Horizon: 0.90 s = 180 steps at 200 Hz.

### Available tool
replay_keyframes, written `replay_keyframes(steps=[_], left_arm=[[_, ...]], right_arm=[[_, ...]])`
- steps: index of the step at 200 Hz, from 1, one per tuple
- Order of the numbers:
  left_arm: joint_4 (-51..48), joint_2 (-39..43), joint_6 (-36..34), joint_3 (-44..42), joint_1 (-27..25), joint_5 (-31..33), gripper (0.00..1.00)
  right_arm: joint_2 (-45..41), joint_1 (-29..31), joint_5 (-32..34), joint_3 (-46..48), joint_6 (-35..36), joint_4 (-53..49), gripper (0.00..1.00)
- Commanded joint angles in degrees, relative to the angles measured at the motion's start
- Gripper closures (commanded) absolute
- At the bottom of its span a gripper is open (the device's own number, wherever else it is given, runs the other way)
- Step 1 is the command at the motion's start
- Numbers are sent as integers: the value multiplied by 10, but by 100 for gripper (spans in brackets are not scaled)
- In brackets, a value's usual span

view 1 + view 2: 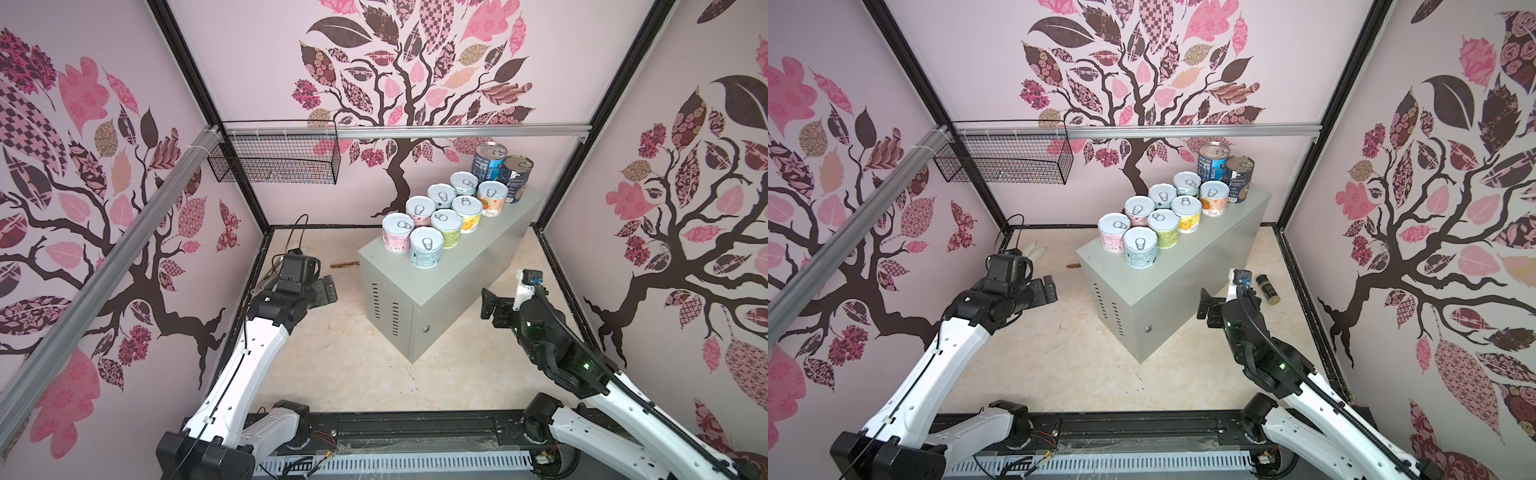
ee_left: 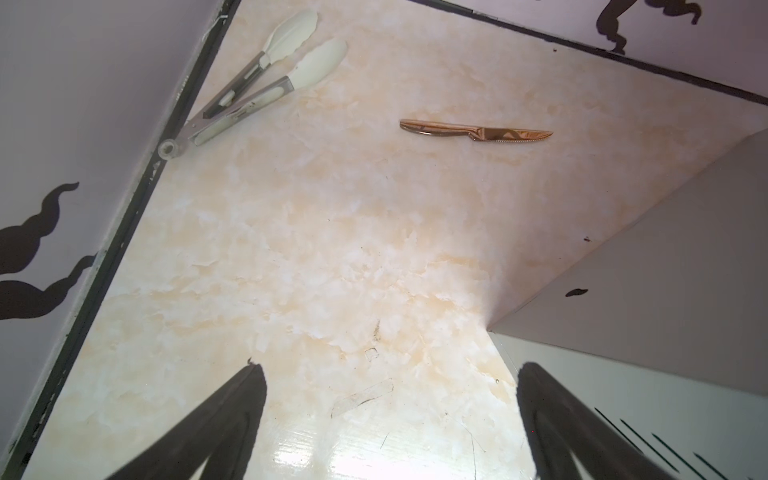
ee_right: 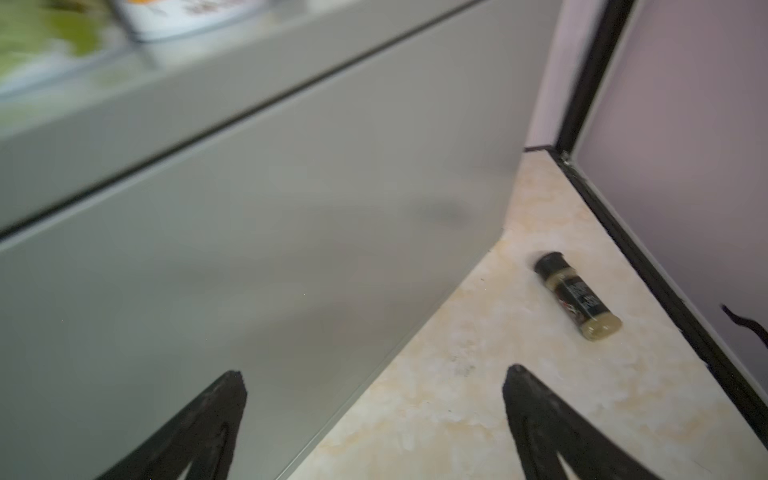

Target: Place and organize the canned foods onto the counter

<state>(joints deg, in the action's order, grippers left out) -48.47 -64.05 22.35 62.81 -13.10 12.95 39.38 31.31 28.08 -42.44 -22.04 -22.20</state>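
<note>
- No word, brand or number can be read with certainty in any view.
- At the far end of the counter (image 1: pixel 453 266), the two tall dark-blue cans (image 1: pixel 486 164) carry blocks of pale small print that is too fine to read.
- Just nearer on the counter, the orange-fruit can (image 1: pixel 491 205) bears a line of dark lettering low on its label, but the letters do not resolve.
- At the near end of the rows on the counter, the pink can (image 1: pixel 395 237) shows what looks like a barcode low on its label, with no legible digits.
- On the floor beside the counter, the spice jar (image 3: pixel 577 297) has white lettering on a black label, blurred beyond reading.
</note>
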Motion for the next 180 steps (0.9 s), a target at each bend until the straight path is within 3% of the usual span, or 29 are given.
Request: replay_keyframes(steps=[1, 10, 41, 70, 83, 125, 155, 180], left_arm=[[76, -19, 11, -27, 5, 33, 2], [103, -30, 7, -40, 5, 55, 2], [199, -66, -16, -82, 15, 122, 2], [240, -113, 19, -100, 110, 49, 2], [246, -140, 34, -96, 137, 44, 2], [324, -220, 13, -104, 139, 155, 2], [376, -261, -51, -101, 139, 191, 2], [433, -284, -100, -109, 141, 215, 2]], right_arm=[[13, -143, -208, 40, -53, 53, 0], [21, -173, -217, 63, -63, 81, 0], [83, -175, -121, 110, -65, 169, 0], [155, -175, -72, 143, -85, 247, 0], [179, -175, -29, 166, -89, 288, 0], [246, -187, 90, 180, -106, 354, 0], [301, -198, 147, 151, -95, 395, 0], [343, -258, 107, 121, -118, 374, 0]])
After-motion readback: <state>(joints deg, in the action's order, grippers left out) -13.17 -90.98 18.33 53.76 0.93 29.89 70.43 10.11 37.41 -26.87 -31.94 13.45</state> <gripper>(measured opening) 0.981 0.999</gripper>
